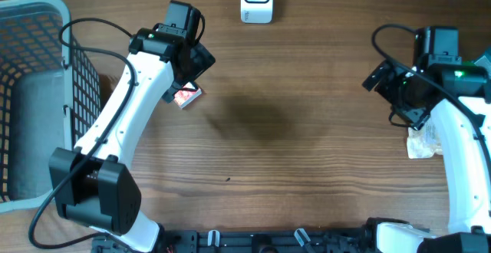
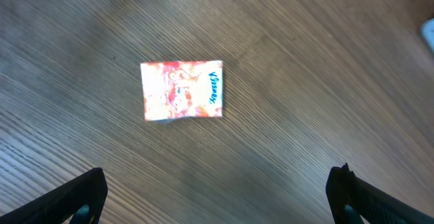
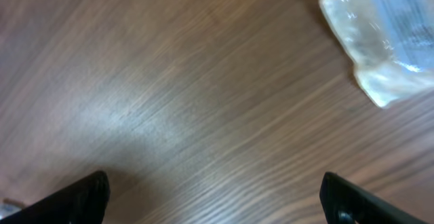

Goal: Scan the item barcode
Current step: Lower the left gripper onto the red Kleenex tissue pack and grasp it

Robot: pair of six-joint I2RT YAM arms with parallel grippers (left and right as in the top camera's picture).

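Jaws on my left gripper (image 2: 217,185) stand spread wide. Only the two dark fingertips (image 2: 85,195) show, at the bottom corners of the wrist view, with nothing pinched between them. Ahead of them, a little to the left of the middle of the gap and clear of both tips, a small packet (image 2: 181,90) lies flat on the wooden table (image 1: 307,130). It is printed in red and orange, with blue lettering down one end. I cannot make out a barcode on the face that shows.

My right gripper (image 3: 213,187) is spread just as wide and grips nothing, with bare wood between its tips. A clear plastic pouch (image 3: 386,34) with a pale blue label sits at the upper right of that wrist view, ahead of the right-hand tip and apart from it.

From overhead, the packet peeks out just beside the left gripper head, on the left half of the table. The pouch lies near the right edge, partly under my right arm. A white device (image 1: 256,0) rests at the far edge near the centre, well apart from both the packet and the pouch. A pale blue mesh basket (image 1: 31,11) stands at the far left, beside the left arm. Both arm bases sit along the near edge.
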